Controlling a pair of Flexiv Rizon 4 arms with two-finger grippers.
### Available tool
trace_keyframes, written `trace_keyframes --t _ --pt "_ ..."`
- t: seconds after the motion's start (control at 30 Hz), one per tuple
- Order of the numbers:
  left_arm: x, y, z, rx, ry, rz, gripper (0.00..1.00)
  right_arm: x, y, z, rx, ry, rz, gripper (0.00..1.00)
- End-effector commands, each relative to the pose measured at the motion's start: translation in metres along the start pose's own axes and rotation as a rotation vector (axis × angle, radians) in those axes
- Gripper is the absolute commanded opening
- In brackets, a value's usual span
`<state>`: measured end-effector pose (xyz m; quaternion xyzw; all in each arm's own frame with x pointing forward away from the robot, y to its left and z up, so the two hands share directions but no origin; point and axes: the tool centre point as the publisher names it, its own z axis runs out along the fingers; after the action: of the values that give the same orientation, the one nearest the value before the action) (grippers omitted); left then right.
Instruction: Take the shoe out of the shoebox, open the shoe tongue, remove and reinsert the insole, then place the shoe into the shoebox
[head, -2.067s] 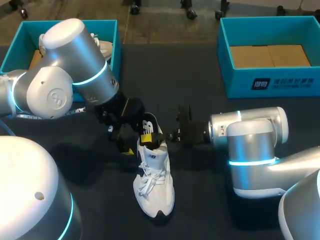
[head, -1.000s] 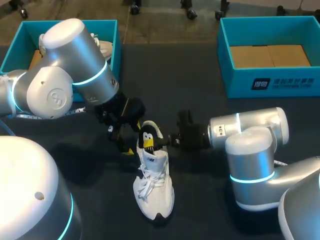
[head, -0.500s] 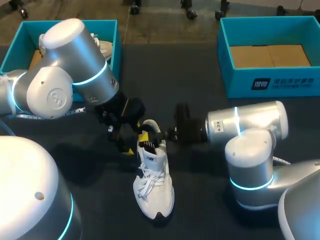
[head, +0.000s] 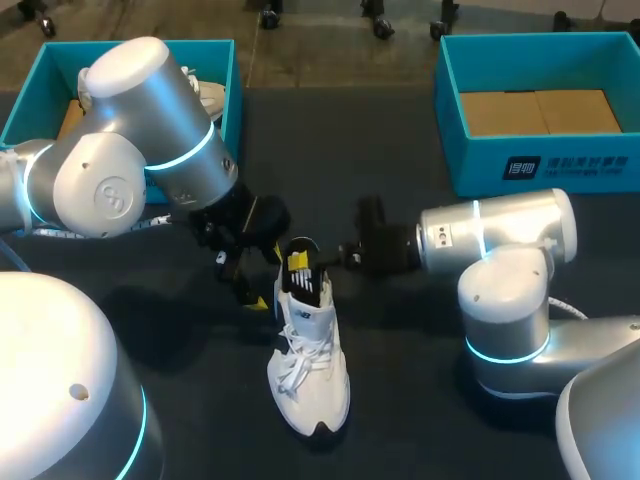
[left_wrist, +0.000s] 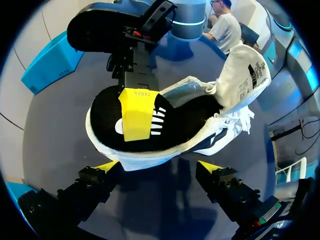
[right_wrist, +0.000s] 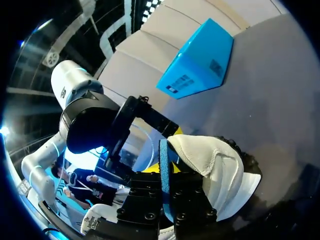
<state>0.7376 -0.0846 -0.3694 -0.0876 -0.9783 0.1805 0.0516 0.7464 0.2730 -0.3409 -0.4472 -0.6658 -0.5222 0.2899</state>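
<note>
A white shoe (head: 308, 365) lies on the dark table, toe toward me and tongue (left_wrist: 242, 70) folded up. Its black insole (head: 302, 275) with white marks stands up out of the heel. My right gripper (head: 335, 258) comes in from the right over the heel. One of its yellow fingertips (left_wrist: 137, 112) rests on top of the insole (left_wrist: 105, 117). In the right wrist view the right gripper (right_wrist: 165, 187) is shut on the insole's thin blue edge (right_wrist: 163, 160). My left gripper (left_wrist: 159, 167) hangs open just left of the heel (left_wrist: 145, 157), not touching it.
A teal shoebox (head: 540, 165) with a cardboard floor stands at the back right. Another teal box (head: 235, 95) at the back left holds a second white shoe (head: 207, 97), partly hidden by my left arm.
The insole stood up out of the heel a second ago and still does. My right gripper opened and shut again on it. The left arm stayed still.
</note>
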Motion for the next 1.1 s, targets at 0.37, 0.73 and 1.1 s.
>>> trace_keyframes --t 0.37,0.73,1.1 --pt "0.001 0.0 0.001 0.001 -0.002 0.001 1.0 -0.007 -0.029 0.007 0.03 -0.053 0.121 0.0" --pt "0.001 0.0 0.001 0.001 -0.002 0.001 1.0 0.02 -0.013 -0.002 0.039 -0.113 0.014 0.77" --pt "0.0 -0.001 -0.001 -0.016 -0.017 0.007 1.0 0.023 -0.002 -0.013 0.061 -0.135 -0.024 0.85"
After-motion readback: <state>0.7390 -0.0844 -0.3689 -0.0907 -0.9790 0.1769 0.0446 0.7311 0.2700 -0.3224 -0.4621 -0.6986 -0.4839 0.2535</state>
